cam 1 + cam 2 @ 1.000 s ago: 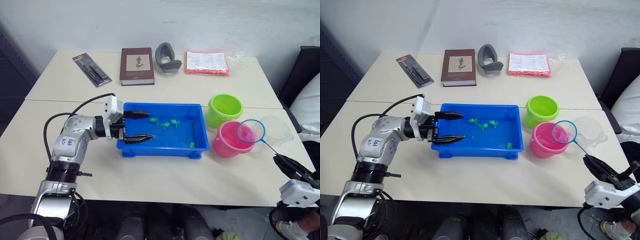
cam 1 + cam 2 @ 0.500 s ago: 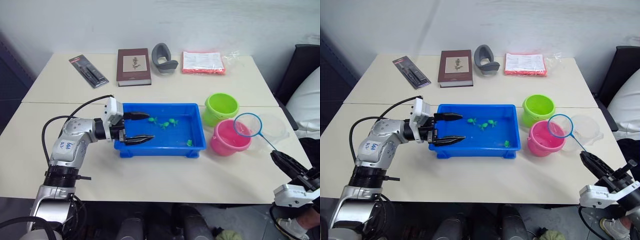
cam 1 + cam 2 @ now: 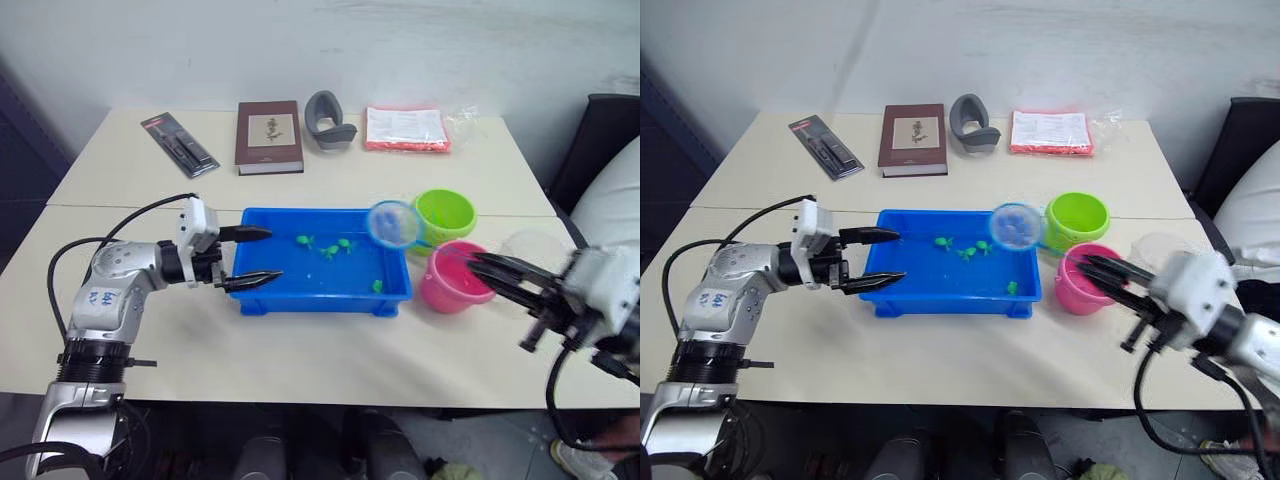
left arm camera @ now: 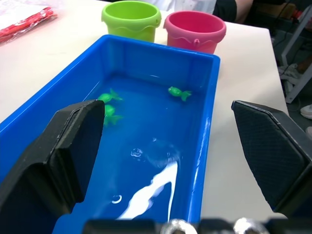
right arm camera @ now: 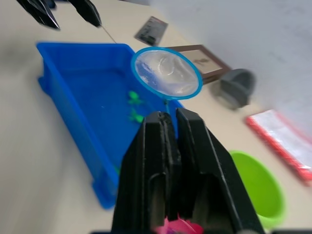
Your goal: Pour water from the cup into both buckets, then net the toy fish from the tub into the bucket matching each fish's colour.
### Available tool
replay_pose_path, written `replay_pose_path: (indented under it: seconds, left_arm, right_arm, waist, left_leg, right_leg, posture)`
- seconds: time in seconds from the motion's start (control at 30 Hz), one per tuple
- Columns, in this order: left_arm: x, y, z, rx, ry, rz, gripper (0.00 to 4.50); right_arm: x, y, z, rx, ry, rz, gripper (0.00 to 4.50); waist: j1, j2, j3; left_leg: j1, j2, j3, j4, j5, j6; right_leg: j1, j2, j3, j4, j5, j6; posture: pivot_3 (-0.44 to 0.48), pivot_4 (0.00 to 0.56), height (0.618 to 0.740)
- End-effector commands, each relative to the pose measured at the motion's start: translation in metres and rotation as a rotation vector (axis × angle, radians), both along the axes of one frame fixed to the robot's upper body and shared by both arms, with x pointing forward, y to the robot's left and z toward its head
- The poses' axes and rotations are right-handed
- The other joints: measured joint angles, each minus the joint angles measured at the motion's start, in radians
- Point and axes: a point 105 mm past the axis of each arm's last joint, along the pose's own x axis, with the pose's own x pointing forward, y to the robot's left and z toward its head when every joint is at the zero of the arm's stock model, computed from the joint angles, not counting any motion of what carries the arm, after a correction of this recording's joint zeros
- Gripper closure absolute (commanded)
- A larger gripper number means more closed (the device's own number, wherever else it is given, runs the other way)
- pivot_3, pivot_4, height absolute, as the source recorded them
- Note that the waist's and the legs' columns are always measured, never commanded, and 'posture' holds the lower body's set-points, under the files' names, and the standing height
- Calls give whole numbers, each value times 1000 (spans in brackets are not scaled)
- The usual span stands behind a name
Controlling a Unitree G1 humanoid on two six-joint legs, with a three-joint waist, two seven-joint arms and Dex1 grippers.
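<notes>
Tabletop scene, described from our left side across to our right. Our left gripper (image 3: pixel 245 258) sits at the left end of the tub (image 3: pixel 322 295), its two black fingers spread wide apart, one above the rim and one outside the near wall, holding nothing. The tub is a shallow bright blue rectangular tray with water in it, standing at the middle of the pale table (image 3: pixel 300 350). We can see green toy fish (image 3: pixel 346 243) in the water: a small cluster towards the far wall and one more (image 3: pixel 377 286) near the right end. Above the tub's far right corner hangs the net (image 3: pixel 392 223), a round blue-rimmed hoop with pale mesh; it looks empty, though the mesh is blurred. Just right of the tub stand the lime green bucket (image 3: pixel 446 214) and, nearer us, the pink bucket (image 3: pixel 455 280). Our right gripper (image 5: pixel 170 131) has its fingers pressed together on the net's thin handle.
</notes>
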Motion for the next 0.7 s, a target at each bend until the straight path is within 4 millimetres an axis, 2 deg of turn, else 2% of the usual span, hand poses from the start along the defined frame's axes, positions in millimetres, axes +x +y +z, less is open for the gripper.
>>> replay_pose_path:
  seconds: [0.03,0.13,0.23,0.3,0.4,0.47,0.7]
  left_arm:
    - [-2,9,12,8,-59,29,11]
    - [-3,11,11,7,-63,43,11]
    - [-5,11,11,4,-68,55,11]
    - [-6,11,11,1,-71,62,11]
    - [-8,13,12,1,-76,75,11]
    - [-8,13,13,-1,-80,82,11]
    - [-9,14,13,-10,-86,100,11]
  right_arm:
    - [11,16,-12,4,197,-28,4500]
    - [23,25,-19,-90,221,-16,4500]
    - [53,28,-10,-223,22,-75,4500]
    - [62,30,-15,-340,-62,-48,4500]
    - [68,31,-30,-513,-106,15,4500]
    - [70,31,-35,-604,-150,60,4500]
    - [92,28,-26,-824,-453,66,4500]
  waist:
    - [0,0,0]
    - [-1,0,0]
    - [-2,0,0]
    - [-3,0,0]
    - [3,0,0]
    - [0,0,0]
    - [-5,0,0]
  left_leg:
    - [0,0,0,0,1,-2]
    - [-2,0,0,0,1,-4]
    - [-5,0,0,0,1,-5]
    - [-8,-1,0,0,1,-5]
    - [-17,-1,0,1,2,-5]
    - [-18,-1,1,1,3,-5]
    - [-18,-3,3,3,3,-3]
  right_leg:
    - [0,0,0,0,0,0]
    - [-2,0,-1,-1,0,-1]
    - [-4,0,-2,-2,-1,-1]
    - [-8,-1,-1,-2,0,-1]
    - [-18,-1,-3,0,0,0]
    - [-18,0,-4,0,0,0]
    - [-17,0,-2,-1,1,2]
  posture:
    - [0,150,740]
    - [0,150,740]
    - [0,150,740]
    - [0,150,740]
    - [0,150,740]
    - [0,150,740]
    - [0,150,740]
